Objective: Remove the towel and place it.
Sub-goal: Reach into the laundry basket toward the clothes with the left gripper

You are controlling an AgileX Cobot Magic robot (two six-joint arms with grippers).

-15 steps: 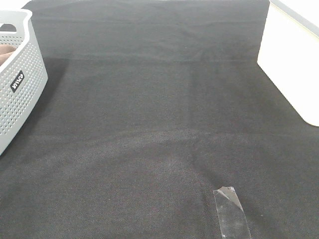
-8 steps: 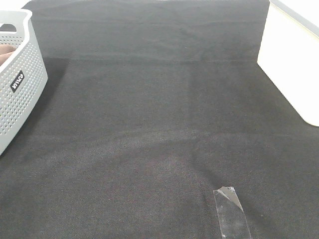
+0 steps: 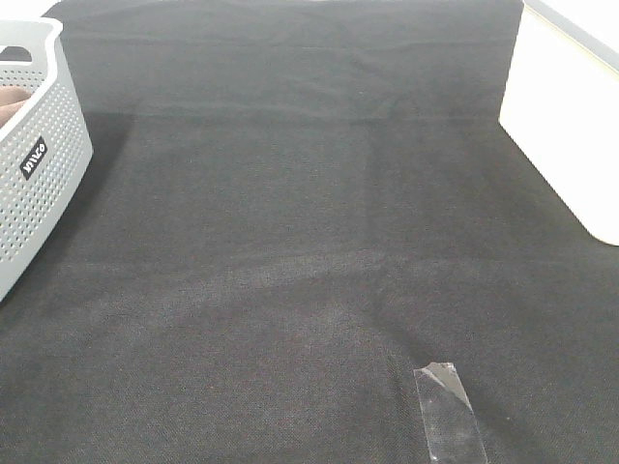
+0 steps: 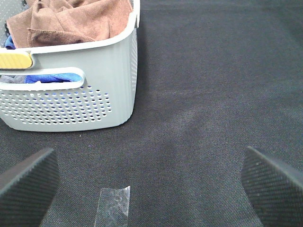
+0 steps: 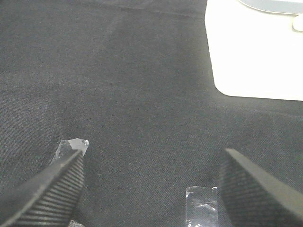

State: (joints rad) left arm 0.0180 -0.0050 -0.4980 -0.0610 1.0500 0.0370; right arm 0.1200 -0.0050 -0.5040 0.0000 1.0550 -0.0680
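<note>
We log the towel (image 4: pixel 71 21) bunched in the basket (image 4: pixel 71 101) at the table's (image 3: pixel 290 242) ten o'clock. Left gripper (image 4: pixel 149 161) and right gripper (image 5: pixel 154 158) gape wide, both empty.

Soft, even light, grainy on the cloth (image 3: pixel 309 193); the white slab (image 5: pixel 255 52) ahead of the right gripper (image 5: pixel 152 156) glares (detail washed out).

Worktop cloth (image 3: pixel 290 242): black woven fabric, matt, slightly coarse. Basket (image 4: pixel 71 104): grey plastic, smooth, perforated. Towel (image 4: pixel 75 19): brown, soft napped cloth. Tape (image 3: pixel 448 411) at 5 o'clock: clear, glossy film. Left claw (image 4: pixel 150 187) pads (image 4: pixel 28 184): black, ribbed, matt.
</note>
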